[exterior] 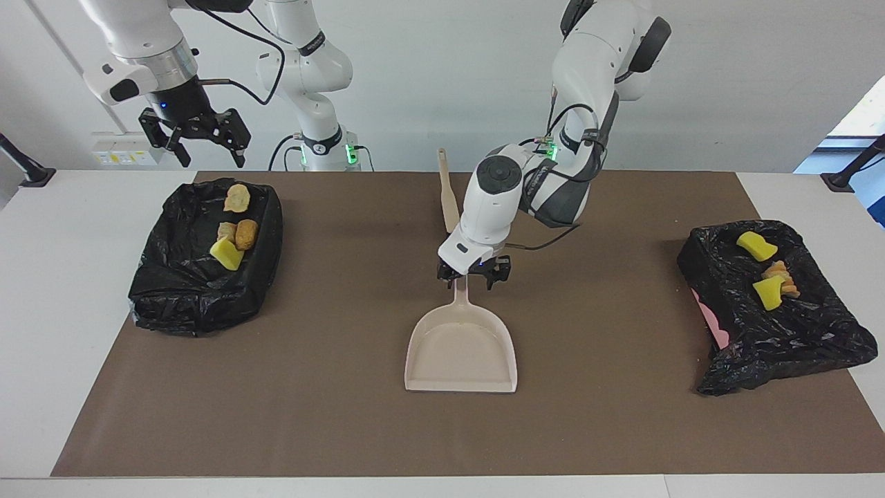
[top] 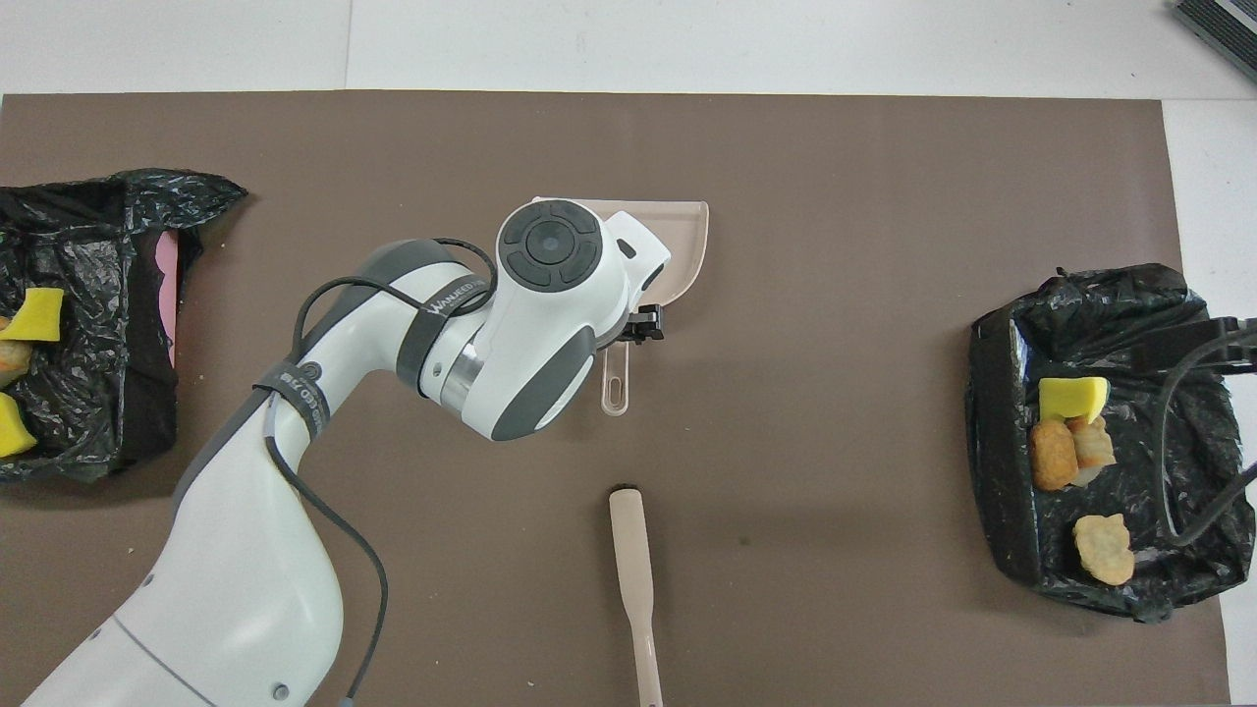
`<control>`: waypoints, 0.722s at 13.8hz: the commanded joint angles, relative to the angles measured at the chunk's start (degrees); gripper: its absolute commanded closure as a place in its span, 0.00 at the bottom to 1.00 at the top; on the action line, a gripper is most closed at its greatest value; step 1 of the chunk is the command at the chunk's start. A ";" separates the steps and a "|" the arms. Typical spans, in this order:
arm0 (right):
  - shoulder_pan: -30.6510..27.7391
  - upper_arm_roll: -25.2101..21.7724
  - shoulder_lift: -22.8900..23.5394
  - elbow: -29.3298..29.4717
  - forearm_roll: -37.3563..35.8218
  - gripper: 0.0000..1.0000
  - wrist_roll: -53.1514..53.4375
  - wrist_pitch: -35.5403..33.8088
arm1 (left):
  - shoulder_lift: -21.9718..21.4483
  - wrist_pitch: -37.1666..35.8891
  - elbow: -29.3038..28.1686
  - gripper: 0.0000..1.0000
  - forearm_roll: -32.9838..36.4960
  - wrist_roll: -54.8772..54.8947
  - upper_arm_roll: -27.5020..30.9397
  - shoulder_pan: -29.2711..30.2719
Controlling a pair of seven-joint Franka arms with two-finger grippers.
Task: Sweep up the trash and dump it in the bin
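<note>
The beige dustpan (exterior: 460, 350) (top: 687, 245) lies flat on the middle of the brown mat. My left gripper (exterior: 473, 275) stands open just over its handle (exterior: 460, 296), one finger on each side. The trash lies in two black-lined bins. The bin (exterior: 173, 290) at the right arm's end holds a yellow sponge bit (exterior: 226, 254), an orange-brown piece (exterior: 246, 234) and a tan lump (exterior: 236, 198). The bin (exterior: 802, 346) at the left arm's end holds yellow bits (exterior: 756, 245) and an orange piece (exterior: 780, 271). My right gripper (exterior: 200, 138) hangs open, high over the table edge by its bin.
A beige brush (exterior: 448, 194) (top: 633, 570) lies on the mat nearer to the robots than the dustpan. The brown mat (exterior: 346, 415) covers most of the white table. A black cable (top: 1193, 432) loops over the bin at the right arm's end.
</note>
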 commanded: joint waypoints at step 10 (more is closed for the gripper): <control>-0.20 0.04 -0.64 -0.59 0.09 0.00 -1.16 -0.33 | -29.24 -19.76 -8.52 0.00 -2.24 22.76 0.94 15.65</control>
